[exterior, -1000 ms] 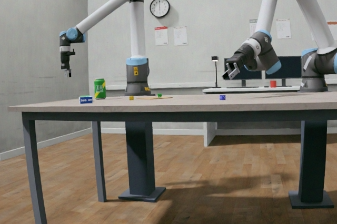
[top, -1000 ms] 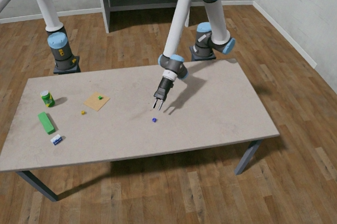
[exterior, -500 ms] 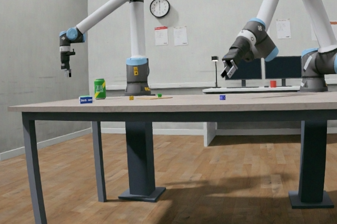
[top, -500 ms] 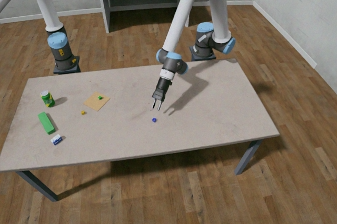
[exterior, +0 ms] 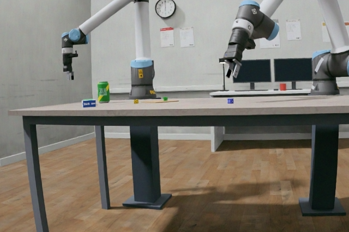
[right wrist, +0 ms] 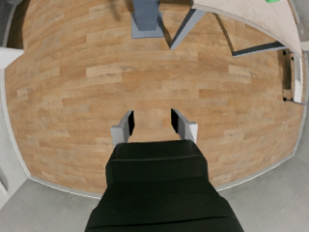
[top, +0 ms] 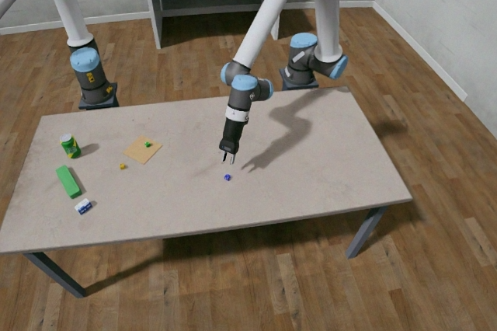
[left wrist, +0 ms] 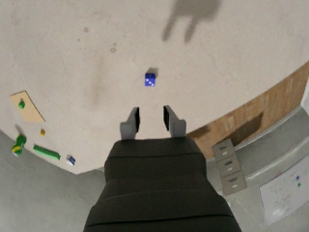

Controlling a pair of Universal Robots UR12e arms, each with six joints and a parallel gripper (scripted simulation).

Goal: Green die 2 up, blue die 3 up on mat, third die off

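Observation:
The blue die [top: 227, 177] [exterior: 230, 101] [left wrist: 150, 79] lies on the table, off the mat. In the left wrist view its brighter face seems to show three pips. The green die [top: 147, 144] [exterior: 165, 98] [left wrist: 21, 104] is on the tan mat [top: 140, 155] [left wrist: 33, 113]; its top number is too small to read. The yellow die [top: 122, 166] [exterior: 136, 101] [left wrist: 42, 132] lies off the mat. My left gripper [top: 228, 159] [exterior: 232, 74] [left wrist: 152, 113] is partly open, empty and tilted, above and behind the blue die. My right gripper [exterior: 70, 77] [right wrist: 153, 117] is open and empty, high beyond the table's end.
A green can [top: 70, 146] [exterior: 103, 92], a long green block [top: 68, 182] [left wrist: 46, 152] and a small blue-and-white box [top: 83, 206] [exterior: 89, 103] [left wrist: 70, 159] stand or lie near the table's left end in the top view. The right wrist view shows mostly floor [right wrist: 150, 82] and a table corner.

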